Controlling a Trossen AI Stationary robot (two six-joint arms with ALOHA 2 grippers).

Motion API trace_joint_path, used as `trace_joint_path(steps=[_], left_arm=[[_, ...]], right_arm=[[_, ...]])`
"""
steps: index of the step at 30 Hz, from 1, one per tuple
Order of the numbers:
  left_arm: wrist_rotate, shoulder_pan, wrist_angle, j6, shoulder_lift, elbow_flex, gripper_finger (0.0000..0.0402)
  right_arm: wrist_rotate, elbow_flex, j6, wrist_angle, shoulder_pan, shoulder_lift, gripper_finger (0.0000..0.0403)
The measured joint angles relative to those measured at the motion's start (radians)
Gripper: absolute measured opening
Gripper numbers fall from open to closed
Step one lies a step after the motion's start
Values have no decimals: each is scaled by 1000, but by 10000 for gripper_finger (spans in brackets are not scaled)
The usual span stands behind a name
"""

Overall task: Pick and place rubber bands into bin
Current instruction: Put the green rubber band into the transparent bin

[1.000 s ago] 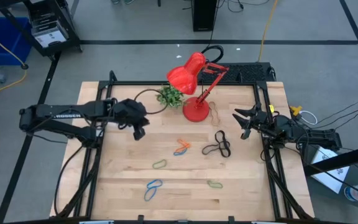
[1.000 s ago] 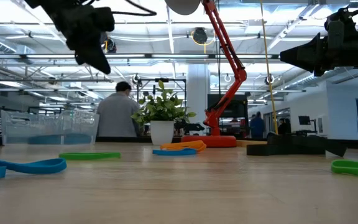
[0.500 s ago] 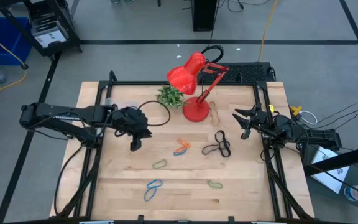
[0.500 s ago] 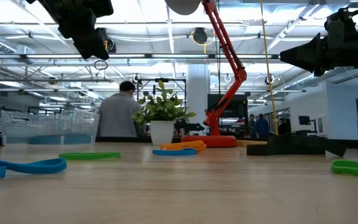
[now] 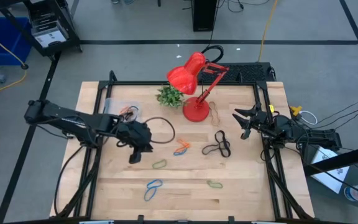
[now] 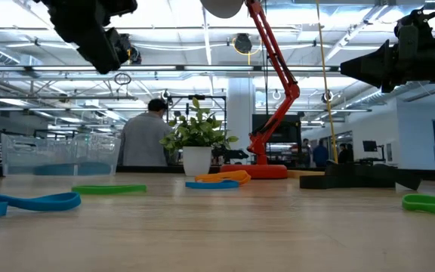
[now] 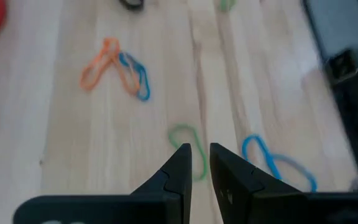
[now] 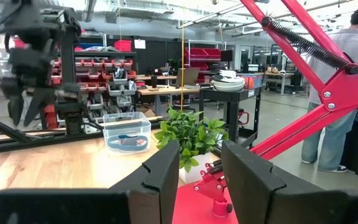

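Left wrist view, green rubber band lengthwise ahead of left claw

Bench carries everything. Bin sits at the far left part, some bands inside. Potted plant is right of the bin, desk lamp base just right of the plant, its head over the plant. Left gripper hangs above the bench, nearer than the bin, a cable loop beside its arm. A rubber band lies just right of it; a pair of bands farther right; tangled bands right of those. Two bands lie near the front edge, another to their right. Right gripper hovers at the right edge, well apart from the lamp.
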Motion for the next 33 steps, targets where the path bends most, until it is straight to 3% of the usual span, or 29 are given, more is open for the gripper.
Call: trace_joint_path(steps=[5, 16, 23, 28, 33], left_arm=[[-12, -28, 52, -17, 96, -1, 63], [112, -32, 205, -61, 270, -2, 67], [116, -31, 222, -61, 320, -2, 135], [36, -31, 236, -50, 303, -1, 177], [-73, -60, 218, -88, 291, -1, 184]], right_arm=[[-1, 0, 0, 2, 0, 5, 114], [-3, 0, 0, 2, 0, 7, 114], [-3, 0, 0, 0, 0, 7, 114], [-3, 0, 0, 0, 0, 7, 114], [-3, 0, 0, 0, 0, 7, 114]])
